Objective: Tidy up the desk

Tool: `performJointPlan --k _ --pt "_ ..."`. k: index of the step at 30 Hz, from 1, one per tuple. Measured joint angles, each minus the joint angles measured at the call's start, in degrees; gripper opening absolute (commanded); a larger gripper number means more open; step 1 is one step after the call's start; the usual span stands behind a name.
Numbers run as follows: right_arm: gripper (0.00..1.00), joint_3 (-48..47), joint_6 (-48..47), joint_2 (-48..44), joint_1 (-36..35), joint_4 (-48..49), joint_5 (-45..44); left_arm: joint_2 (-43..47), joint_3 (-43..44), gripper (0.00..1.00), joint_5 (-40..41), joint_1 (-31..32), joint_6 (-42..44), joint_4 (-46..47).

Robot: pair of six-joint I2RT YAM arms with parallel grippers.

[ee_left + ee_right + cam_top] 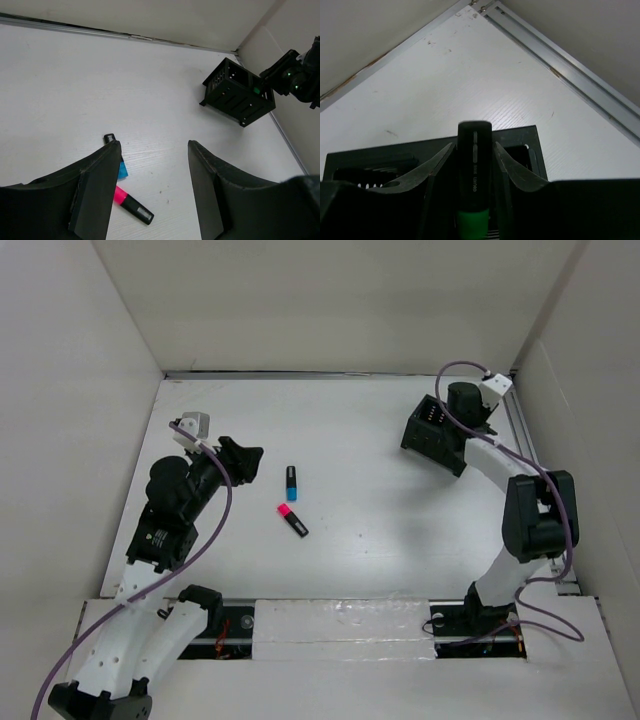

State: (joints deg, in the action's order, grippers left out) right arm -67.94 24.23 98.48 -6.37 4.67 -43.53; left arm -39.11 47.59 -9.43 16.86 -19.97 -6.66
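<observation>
The tidying seems to be about in the middle. The bench (380, 540), a wide white surface closed by white walls, lies under both arms and fills most of the top view. Two things are loose on its middle part: a blue marker (291, 480) and, just beside it on the near side, a pink marker (292, 521). They are well apart from the black box (432, 432), which stands in the far right corner. A third one, a green marker (474, 170), is not yet put away. The right pincer (474, 147) is clamped on it, a finger pressing each side, and holds it upright just above the box. So I judge that this marker has to go in, and then the two others.

The right arm is stretched far forward to the corner, with the wrist tilted only a little down over the box. The left arm is bent and leans toward the centre. The left pincer (154, 145) hangs near the two loose markers with its fingers apart and nothing between them.
</observation>
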Motion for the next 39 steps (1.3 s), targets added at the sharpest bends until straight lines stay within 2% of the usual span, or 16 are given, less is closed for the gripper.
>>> performJointPlan --k 3,9,10,11,12,13,14,17,18,21,22,23,25,29,35,39 --pt "0.47 1.8 0.0 -2.1 -1.6 0.0 0.0 -0.1 0.0 0.56 0.0 0.0 0.0 0.0" --pt "0.48 3.9 0.0 -10.5 -4.3 0.5 0.3 -0.2 0.0 0.59 0.2 0.0 0.0 0.0" --pt "0.33 4.1 0.0 -11.8 -5.0 0.8 0.5 -0.2 0.0 0.59 0.3 0.0 0.0 0.0" --pt "0.23 4.5 -0.1 -13.0 -5.6 1.0 0.9 -0.2 0.0 0.57 0.3 0.0 0.0 0.0" --pt "0.00 5.7 0.2 -15.3 -7.5 2.4 3.0 -0.2 0.0 0.50 0.4 0.0 0.0 0.0" --pt "0.00 5.9 0.1 -15.5 -7.7 2.5 3.3 -0.2 0.0 0.49 0.5 0.0 0.0 0.0" --pt "0.00 6.5 0.3 -16.1 -9.4 3.7 5.1 -0.2 0.0 0.36 0.6 0.0 0.0 0.0" --pt "0.00 7.4 0.5 -14.1 -16.4 8.2 13.5 -0.2 0.0 0.12 1.1 0.0 -0.1 0.0" --pt "0.00 6.7 0.4 -11.7 -19.5 8.9 15.8 -0.1 0.0 0.09 1.3 0.0 0.1 0.0" --pt "0.18 0.6 -0.5 -0.3 -29.0 7.3 20.4 -0.1 0.0 0.09 2.7 0.0 0.2 -0.1" --pt "0.40 -2.5 -1.0 3.8 -31.4 5.6 21.3 0.0 0.0 0.13 3.2 0.0 0.2 -0.1" --pt "0.49 -6.1 -1.7 8.3 -33.8 4.0 21.9 0.2 0.0 0.23 3.7 0.0 0.2 -0.2" --pt "0.64 -11.9 -3.3 15.6 -37.8 0.1 23.2 0.9 0.0 0.33 4.4 0.0 0.2 -0.4" --pt "0.68 -17.7 -5.3 22.2 -41.4 -6.0 25.3 2.6 0.0 0.44 5.2 0.0 0.0 -0.4" --pt "0.63 -27.4 -5.9 28.6 -43.3 -12.0 23.7 4.3 0.0 0.44 5.2 0.0 0.0 -0.4" --pt "0.59 -29.1 -5.1 30.8 -45.2 -14.0 20.7 5.2 0.0 0.44 5.2 0.0 0.0 -0.4"
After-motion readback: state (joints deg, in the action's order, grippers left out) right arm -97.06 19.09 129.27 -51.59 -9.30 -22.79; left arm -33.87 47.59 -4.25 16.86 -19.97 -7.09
